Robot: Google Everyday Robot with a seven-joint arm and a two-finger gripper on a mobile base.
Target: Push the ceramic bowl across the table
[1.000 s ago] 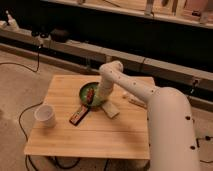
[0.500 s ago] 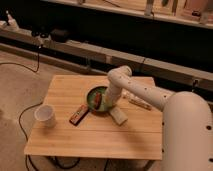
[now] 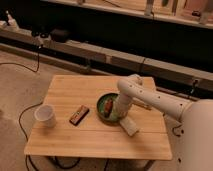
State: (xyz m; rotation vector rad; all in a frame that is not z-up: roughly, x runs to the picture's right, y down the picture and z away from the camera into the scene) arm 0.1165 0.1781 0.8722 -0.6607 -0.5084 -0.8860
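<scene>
Gripper [image 3: 120, 114] is pressing against the right rim of the ceramic bowl [image 3: 107, 107], mid-right on the bench [image 3: 75, 137]; bowl lying left of it, open bench beyond. Fingers' opening: cannot tell.

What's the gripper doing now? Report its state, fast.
Gripper: down at the right rim of the ceramic bowl on the table.

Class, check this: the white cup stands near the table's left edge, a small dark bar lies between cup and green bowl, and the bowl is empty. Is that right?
Not quite. The camera view shows the ceramic bowl holds a reddish-brown piece. The white cup and dark bar on the table are as stated. The gripper is at the bowl's right rim.
</scene>
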